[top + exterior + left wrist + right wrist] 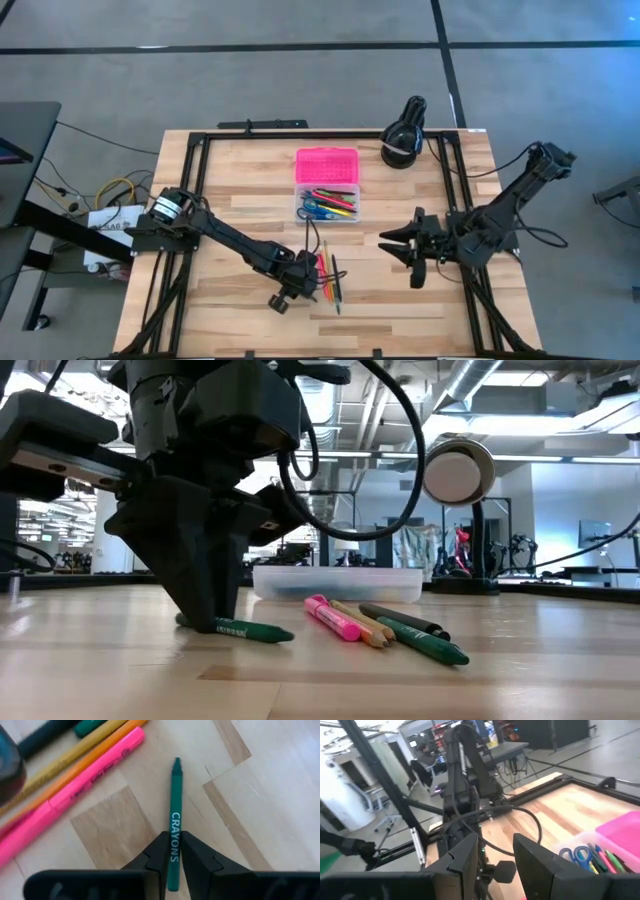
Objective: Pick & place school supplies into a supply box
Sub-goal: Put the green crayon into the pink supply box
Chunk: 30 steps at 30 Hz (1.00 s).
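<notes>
My left gripper (173, 840) stands low over the table near its middle (303, 272), shut on a green crayon (175, 795). Just beside it lie a pink highlighter (75, 795), an orange pencil (362, 622), a black marker (405, 620) and a green marker (425, 642), all flat on the wood. The supply box sits farther back, its pink lid (327, 163) thrown open behind the clear base (328, 205), which holds blue-handled scissors (575, 854) and several pens. My right gripper (410, 250) hangs open to the right of the loose pens, touching nothing. My left gripper pinches the green crayon between its two fingers on the printed wrapper near its blunt end (175, 822). The fingers (215, 610) come down from above, one on each side of the crayon. Its pointed end (280, 633) sticks out past the fingers and rests on the table.
A black round device (404, 135) stands on the far right part of the table beside the box. A black frame (190, 190) runs along the table's edges. Bare wood lies between the loose pens and the box base (340, 582).
</notes>
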Each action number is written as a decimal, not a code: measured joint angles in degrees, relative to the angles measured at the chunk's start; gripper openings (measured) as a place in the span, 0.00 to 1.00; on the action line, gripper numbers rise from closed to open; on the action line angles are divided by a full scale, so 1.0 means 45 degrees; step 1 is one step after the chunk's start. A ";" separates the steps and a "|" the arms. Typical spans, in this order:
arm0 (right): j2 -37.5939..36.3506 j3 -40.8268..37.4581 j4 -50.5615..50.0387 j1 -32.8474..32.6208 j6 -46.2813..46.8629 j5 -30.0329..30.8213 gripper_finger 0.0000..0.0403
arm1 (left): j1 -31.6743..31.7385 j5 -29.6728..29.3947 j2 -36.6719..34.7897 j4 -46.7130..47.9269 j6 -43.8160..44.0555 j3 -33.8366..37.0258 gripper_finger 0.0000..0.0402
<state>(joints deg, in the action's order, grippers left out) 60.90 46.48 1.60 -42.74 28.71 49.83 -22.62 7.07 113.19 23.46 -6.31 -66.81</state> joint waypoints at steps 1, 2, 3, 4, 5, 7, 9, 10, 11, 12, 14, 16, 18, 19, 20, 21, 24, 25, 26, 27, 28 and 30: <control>0.0067 0.0000 0.0015 0.0004 0.0113 0.0039 0.29 | -0.0003 0.0001 -0.0005 0.0037 0.0305 0.0000 0.09; 0.0083 0.0000 -0.0027 0.0029 0.0262 0.0034 0.29 | -0.0003 0.0008 -0.0005 0.0053 0.0573 0.0000 0.09; 0.0080 0.0000 -0.0061 0.0026 0.0417 0.0011 0.29 | -0.0003 0.0010 -0.0005 0.0073 0.0809 0.0000 0.08; 0.0062 0.0000 -0.0057 0.0024 0.0609 -0.0065 0.29 | -0.0008 0.0010 -0.0009 0.0093 0.1071 0.0000 0.07; 0.0049 0.0000 -0.0077 0.0025 0.0714 -0.0156 0.29 | -0.0008 0.0008 -0.0010 0.0105 0.1318 0.0000 0.07; 0.0049 0.0000 -0.0241 0.0024 0.0632 -0.0316 0.29 | -0.0013 -0.0005 -0.0010 0.0121 0.1741 0.0000 0.07; -0.0052 0.0000 -0.0485 0.0024 0.0562 -0.0339 0.29 | -0.0013 -0.0011 -0.0010 0.0128 0.2055 0.0000 0.07; -0.0135 0.0000 -0.0596 0.0024 0.0613 -0.0347 0.29 | -0.0013 -0.0029 -0.0010 0.0128 0.2179 0.0000 0.07; -0.0225 0.0000 -0.0761 0.0015 0.0802 -0.0414 0.29 | -0.0013 -0.0029 -0.0010 0.0128 0.2266 0.0000 0.07; -0.0304 0.0000 -0.0965 0.0000 0.1014 -0.0510 0.29 | -0.0017 -0.0038 -0.0010 0.0128 0.2351 0.0000 0.07; -0.0483 0.0000 -0.1254 0.0025 0.1175 -0.0796 0.29 | -0.0021 -0.0049 -0.0010 0.0130 0.2533 0.0000 0.08; -0.0659 0.0000 -0.1392 0.0131 0.0983 -0.1236 0.29 | -0.0023 -0.0053 -0.0010 0.0133 0.2708 0.0000 0.08; -0.0729 0.0000 -0.1545 0.0267 0.0574 -0.1628 0.29 | -0.0023 -0.0054 -0.0010 0.0133 0.2922 0.0000 0.08; -0.0782 0.0000 -0.1749 0.0333 0.0454 -0.1689 0.29 | -0.0023 -0.0053 -0.0010 0.0133 0.3048 0.0000 0.08; -0.0823 0.0000 -0.1884 0.0399 0.0357 -0.1733 0.29 | -0.0023 -0.0050 -0.0013 0.0133 0.3213 0.0000 0.08; -0.0852 0.0000 -0.1990 0.0481 0.0318 -0.1776 0.29 | -0.0023 -0.0033 -0.0012 0.0133 0.3391 0.0000 0.08; -0.0903 0.0000 -0.2537 0.0761 0.0293 -0.2309 0.29 | -0.0023 -0.0012 -0.0015 0.0133 0.3990 0.0000 0.08; -0.0903 0.0000 -0.2597 0.0880 0.0282 -0.2593 0.29 | -0.0023 -0.0006 -0.0015 0.0133 0.4162 0.0000 0.08; -0.0903 0.0000 -0.2620 0.0982 0.0281 -0.2904 0.29 | -0.0023 -0.0012 -0.0015 0.0133 0.4306 0.0000 0.08; -0.0903 0.0000 -0.2618 0.1085 0.0277 -0.3175 0.29 | -0.0023 -0.0010 -0.0015 0.0133 0.4465 0.0000 0.08; -0.0903 0.0000 -0.2621 0.1186 0.0281 -0.3396 0.29 | -0.0023 -0.0005 -0.0015 0.0133 0.4630 0.0000 0.08; -0.0903 0.0000 -0.2583 0.1388 0.0281 -0.3663 0.29 | -0.0023 -0.0039 -0.0015 0.0133 0.5040 0.0000 0.08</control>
<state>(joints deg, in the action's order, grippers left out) 56.84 46.48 -10.03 -36.50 29.97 33.35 -22.72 6.90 113.12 24.05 16.37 -66.81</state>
